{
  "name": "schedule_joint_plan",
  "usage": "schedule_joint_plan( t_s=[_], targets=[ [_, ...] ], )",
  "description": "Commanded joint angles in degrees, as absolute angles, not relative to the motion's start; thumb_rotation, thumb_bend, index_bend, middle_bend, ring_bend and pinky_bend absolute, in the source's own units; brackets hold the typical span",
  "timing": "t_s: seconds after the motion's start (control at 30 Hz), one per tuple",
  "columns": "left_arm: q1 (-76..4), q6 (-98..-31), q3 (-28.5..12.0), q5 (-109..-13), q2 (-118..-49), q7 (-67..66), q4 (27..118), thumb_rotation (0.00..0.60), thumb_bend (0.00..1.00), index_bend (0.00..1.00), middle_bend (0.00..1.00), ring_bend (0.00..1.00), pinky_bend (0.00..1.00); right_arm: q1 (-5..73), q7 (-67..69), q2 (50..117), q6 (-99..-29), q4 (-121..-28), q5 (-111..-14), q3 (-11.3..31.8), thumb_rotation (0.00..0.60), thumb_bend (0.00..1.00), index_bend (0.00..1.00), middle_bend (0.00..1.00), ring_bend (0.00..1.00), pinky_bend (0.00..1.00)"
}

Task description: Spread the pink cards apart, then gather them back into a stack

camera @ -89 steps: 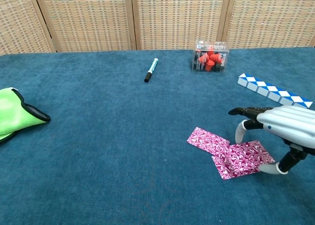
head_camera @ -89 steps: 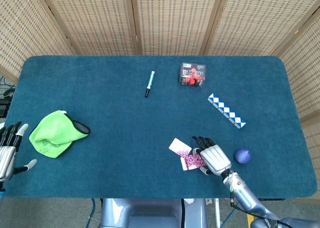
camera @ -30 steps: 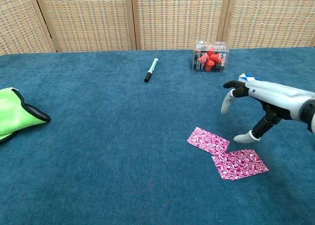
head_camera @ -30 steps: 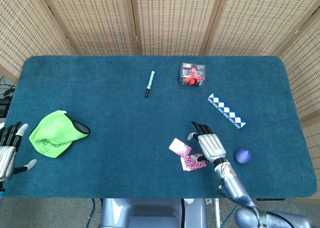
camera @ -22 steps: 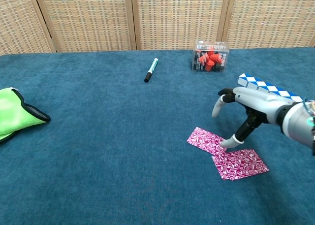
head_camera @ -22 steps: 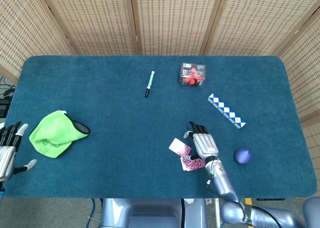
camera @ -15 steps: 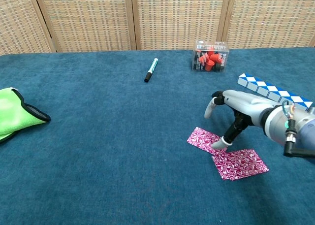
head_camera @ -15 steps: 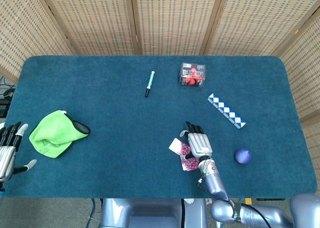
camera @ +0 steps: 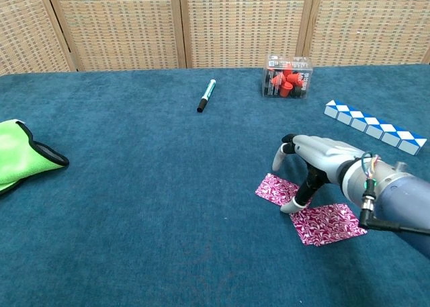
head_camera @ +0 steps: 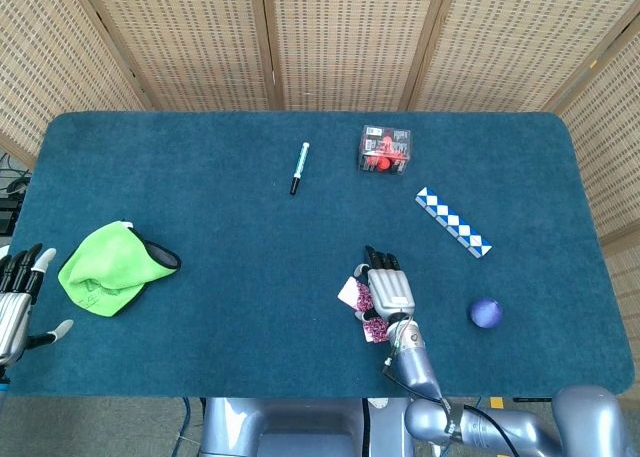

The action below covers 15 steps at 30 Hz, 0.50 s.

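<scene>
Two pink patterned cards lie side by side on the blue table, the left card (camera: 275, 189) and the right card (camera: 329, 222), overlapping slightly at a corner. My right hand (camera: 314, 160) hovers over them with its fingers spread, and its thumb tip touches the inner edge of the left card. In the head view the right hand (head_camera: 386, 291) covers much of the cards (head_camera: 354, 294). My left hand (head_camera: 14, 305) hovers at the table's near left edge, fingers apart and holding nothing.
A green cloth (head_camera: 110, 267) lies near the left hand. A marker (camera: 205, 95), a clear box of red pieces (camera: 287, 76) and a blue-and-white block strip (camera: 373, 126) sit further back. A purple ball (head_camera: 485, 312) lies right of the cards.
My right hand has swung left from beside the cards to above them, and its thumb tip has come down onto the left card. The left card and the left hand have not moved.
</scene>
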State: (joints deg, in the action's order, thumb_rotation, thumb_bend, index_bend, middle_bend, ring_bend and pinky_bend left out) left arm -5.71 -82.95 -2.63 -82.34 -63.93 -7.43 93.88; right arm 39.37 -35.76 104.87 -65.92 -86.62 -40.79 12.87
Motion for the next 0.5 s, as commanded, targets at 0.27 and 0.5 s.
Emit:
schedule_joint_plan(
  t_s=[0.27,0.5],
  targets=[
    [-5.7,-83.0,-2.6,-82.3,-63.9,-7.5,93.9,0.6,0.0,0.0,0.0,0.0,0.0,39.0,-35.1,105.8,-65.9,-84.2,-42.1,12.3,0.6,0.16,0.29,0.0,0.0,0.0],
    [-5.7,-83.0,-2.6,-82.4,-64.0,-7.6,93.9,0.6,0.0,0.0,0.0,0.0,0.0,38.9,-35.3,105.7,-66.3,-82.4,-42.7,12.5,0.6,0.16,0.29,0.0,0.0,0.0]
  ],
)
